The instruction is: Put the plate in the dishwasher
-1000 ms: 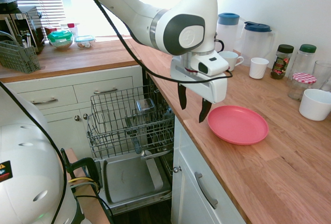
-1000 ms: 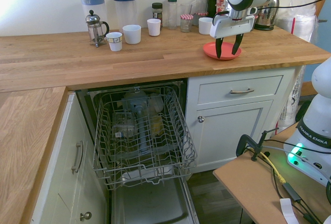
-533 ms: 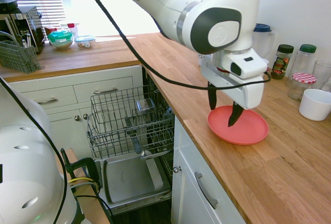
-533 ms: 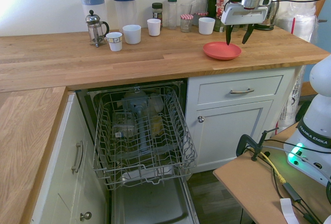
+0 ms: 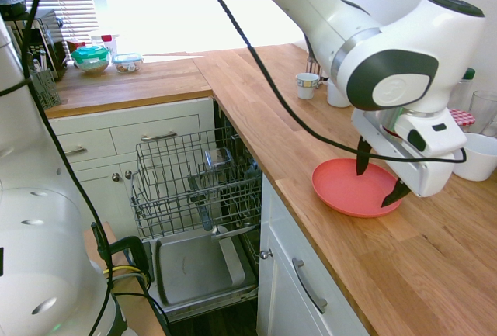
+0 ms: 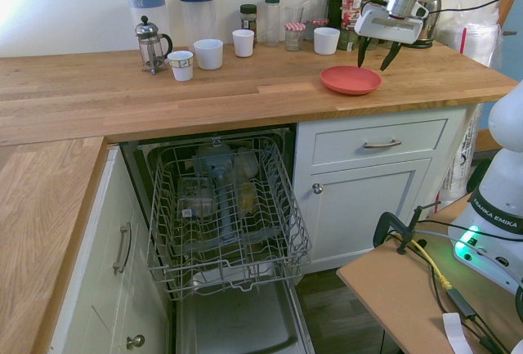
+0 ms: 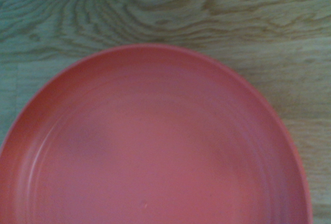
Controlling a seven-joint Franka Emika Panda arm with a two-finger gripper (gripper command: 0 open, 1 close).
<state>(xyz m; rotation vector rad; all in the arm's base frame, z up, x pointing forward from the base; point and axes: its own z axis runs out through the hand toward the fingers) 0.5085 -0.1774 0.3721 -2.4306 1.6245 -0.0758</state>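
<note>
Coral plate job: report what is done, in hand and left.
Done: the dishwasher stands open, its grey wire rack pulled out. In hand: the open tool hovers over the round coral pink-red plate, which lies flat on the wooden counter, ungrasped. Left: grasping it, carrying it over and putting it in the rack.

plates: one (image 6: 350, 79) | jugs: two (image 6: 145, 8) | mugs: four (image 6: 208, 54)
</note>
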